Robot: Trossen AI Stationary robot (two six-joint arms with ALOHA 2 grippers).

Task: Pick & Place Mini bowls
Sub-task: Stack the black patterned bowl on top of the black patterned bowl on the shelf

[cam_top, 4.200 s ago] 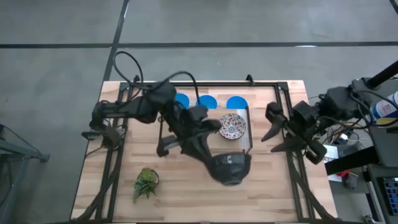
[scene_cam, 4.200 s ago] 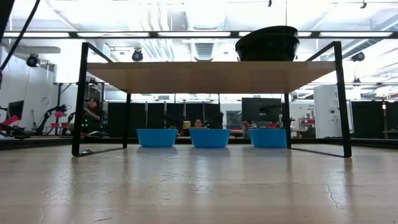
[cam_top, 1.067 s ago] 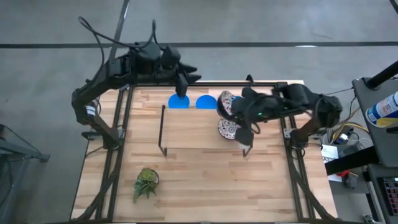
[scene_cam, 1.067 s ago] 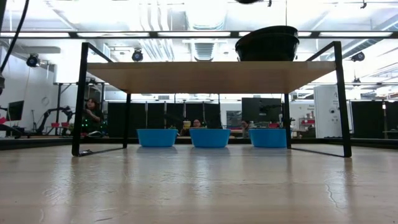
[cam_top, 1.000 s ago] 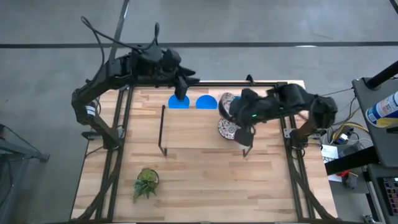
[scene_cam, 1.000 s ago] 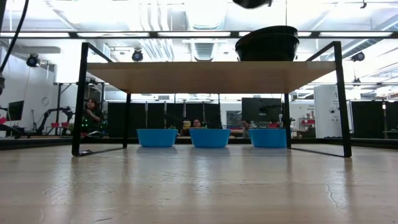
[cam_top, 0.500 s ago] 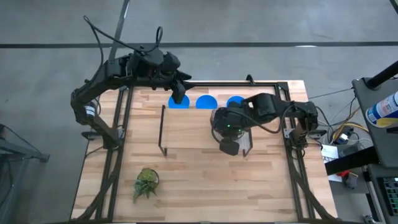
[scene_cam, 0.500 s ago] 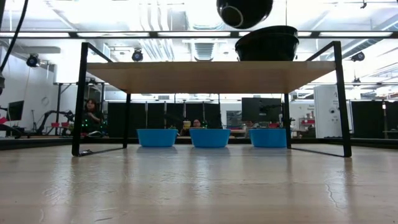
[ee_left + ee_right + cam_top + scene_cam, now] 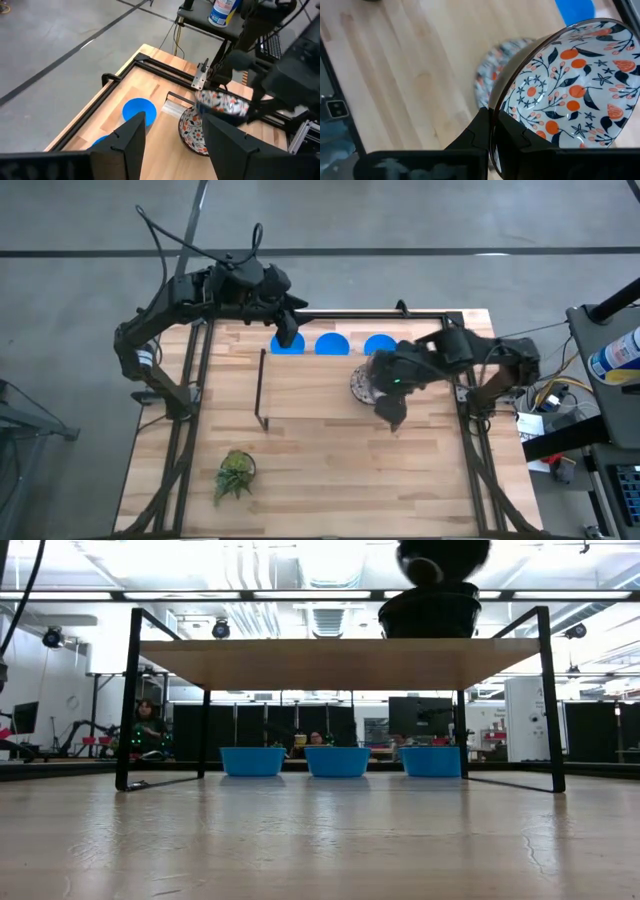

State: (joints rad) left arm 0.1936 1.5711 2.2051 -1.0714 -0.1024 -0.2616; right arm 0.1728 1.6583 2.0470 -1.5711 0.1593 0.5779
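Observation:
A wooden shelf (image 9: 310, 395) on black legs stands mid-table. On it sits a stack of two patterned mini bowls (image 9: 362, 384), also in the left wrist view (image 9: 192, 134). My right gripper (image 9: 492, 145), over the shelf's right end, is shut on a third patterned bowl (image 9: 570, 85), which hangs above the stack (image 9: 222, 104). Three blue mini bowls (image 9: 252, 761) (image 9: 337, 761) (image 9: 430, 761) rest on the table behind the shelf. My left gripper (image 9: 172, 137) hovers open above the leftmost blue bowl (image 9: 290, 345), holding nothing. My right gripper pinches the patterned bowl's rim (image 9: 492, 112), one finger on the inner side and one on the outer wall. The bowl is lifted clear and tilted, its painted inside showing, above the bowls that sit on the shelf.
A small green plant (image 9: 235, 473) stands near the table's near left corner. Black frame rails (image 9: 470, 430) run along the table's sides and far edge. Bare wood lies in front of the shelf. People sit in the room beyond (image 9: 148, 725).
My right gripper has carried the patterned bowl from the far side, near the blue bowls, toward the near edge and down over the shelf, then a little toward the table's right. It has stayed shut on the bowl.

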